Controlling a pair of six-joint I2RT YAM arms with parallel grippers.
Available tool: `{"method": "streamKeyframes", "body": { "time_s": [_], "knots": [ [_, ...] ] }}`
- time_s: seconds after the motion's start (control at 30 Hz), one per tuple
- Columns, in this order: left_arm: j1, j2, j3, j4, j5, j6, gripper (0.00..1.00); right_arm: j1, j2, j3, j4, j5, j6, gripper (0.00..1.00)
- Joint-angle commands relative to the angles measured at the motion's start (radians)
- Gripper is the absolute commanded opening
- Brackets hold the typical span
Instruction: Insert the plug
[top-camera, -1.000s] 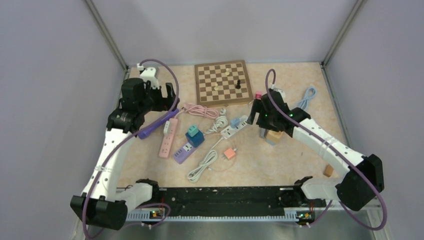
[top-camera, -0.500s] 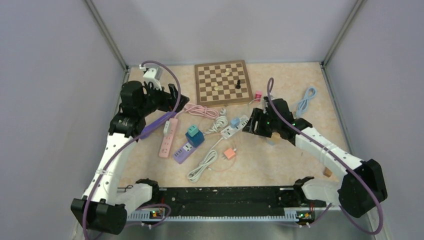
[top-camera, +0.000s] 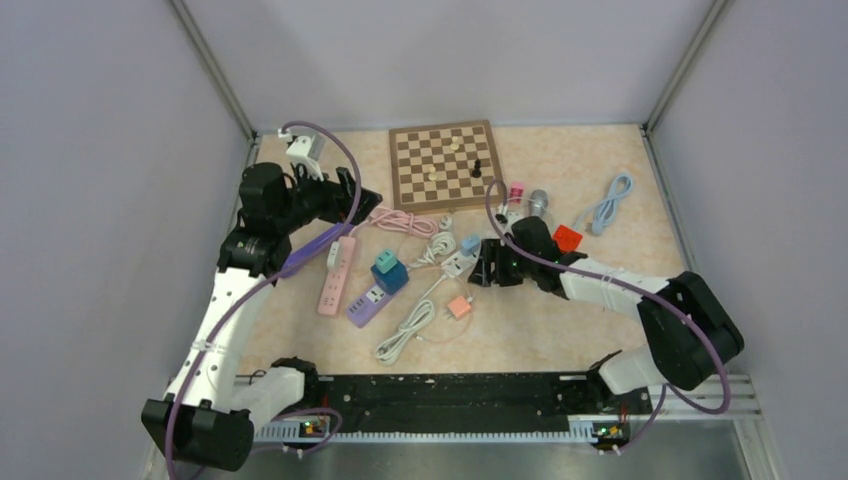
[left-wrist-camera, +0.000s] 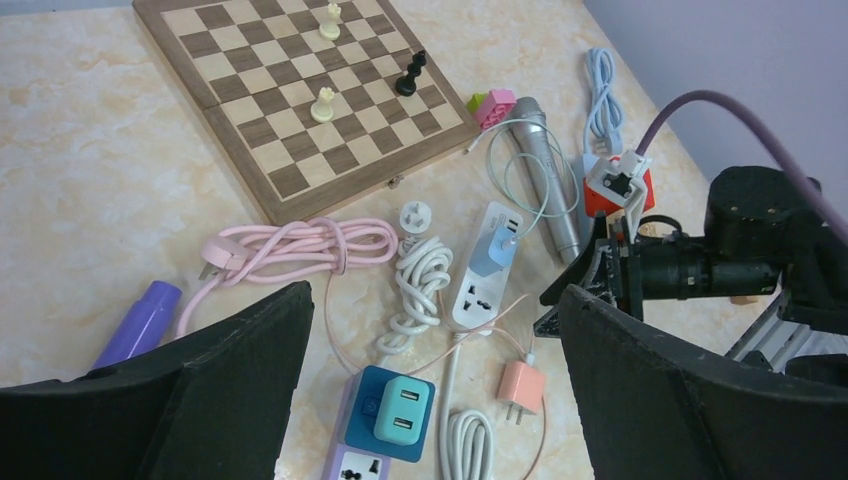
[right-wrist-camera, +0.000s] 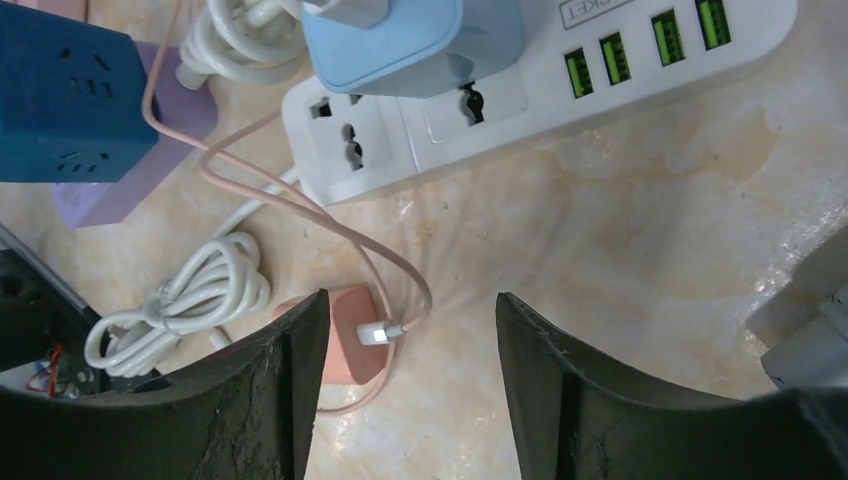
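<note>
A peach charger plug (top-camera: 459, 306) on a thin pink cable lies on the table in front of a white power strip (top-camera: 460, 262). The strip carries a light-blue adapter (top-camera: 470, 243). My right gripper (top-camera: 487, 268) is open and empty, low over the table just right of the strip. In the right wrist view (right-wrist-camera: 407, 305) the peach plug (right-wrist-camera: 345, 340) lies by the left finger and the strip (right-wrist-camera: 600, 70) lies ahead. My left gripper (top-camera: 360, 200) is open and empty, raised at the back left. Its view (left-wrist-camera: 435, 295) shows the plug (left-wrist-camera: 520, 388) and the strip (left-wrist-camera: 487, 275).
A chessboard (top-camera: 445, 163) with pieces lies at the back. A pink power strip (top-camera: 337, 275), a purple strip with a blue cube and teal adapter (top-camera: 380, 285), a coiled white cable (top-camera: 405, 330) and a pink cable (top-camera: 400, 220) lie left of centre. A microphone (top-camera: 538, 200), red block (top-camera: 567, 238) and blue cable (top-camera: 608, 200) lie to the right.
My right gripper has moved left and lower, from beside the chessboard's corner to next to the white strip, uncovering the microphone and red block. My left gripper shifted slightly right.
</note>
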Motion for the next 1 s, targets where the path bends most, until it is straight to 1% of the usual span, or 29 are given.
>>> {"method": "streamKeyframes", "body": {
  "time_s": [0.0,0.07,0.1,0.2,0.33,0.37,0.6,0.77,0.87,0.97],
  "knots": [
    [0.002,-0.033,0.003,0.054,0.024,-0.015,0.96,0.024,0.037,-0.034,0.197,0.055,-0.047,0.59],
    [0.002,-0.037,0.002,0.059,0.028,-0.018,0.96,0.028,0.051,-0.042,0.235,0.056,-0.062,0.56],
    [0.002,-0.039,0.001,0.062,0.032,-0.020,0.97,0.028,0.054,-0.045,0.251,0.053,-0.061,0.51],
    [0.001,-0.045,0.000,0.071,0.037,-0.025,0.99,0.028,0.038,-0.030,0.257,0.020,-0.067,0.29],
    [0.001,-0.064,-0.011,0.088,0.029,-0.038,0.99,0.028,-0.024,0.002,0.228,0.001,-0.063,0.04],
    [0.001,-0.064,-0.015,0.092,0.030,-0.046,0.99,0.028,-0.042,0.017,0.206,-0.003,-0.065,0.00],
    [0.000,-0.082,-0.069,0.179,0.087,-0.123,0.99,0.028,-0.211,0.118,0.069,-0.029,-0.097,0.00],
    [-0.013,-0.095,-0.124,0.297,0.206,-0.152,0.93,0.028,-0.285,0.230,-0.066,-0.100,-0.151,0.00],
    [-0.043,-0.089,-0.150,0.395,0.259,-0.175,0.92,0.027,-0.295,0.311,-0.137,-0.124,-0.179,0.00],
    [-0.112,-0.065,-0.150,0.459,0.255,-0.167,0.91,0.028,-0.300,0.378,-0.188,-0.151,-0.203,0.00]
  ]
}}
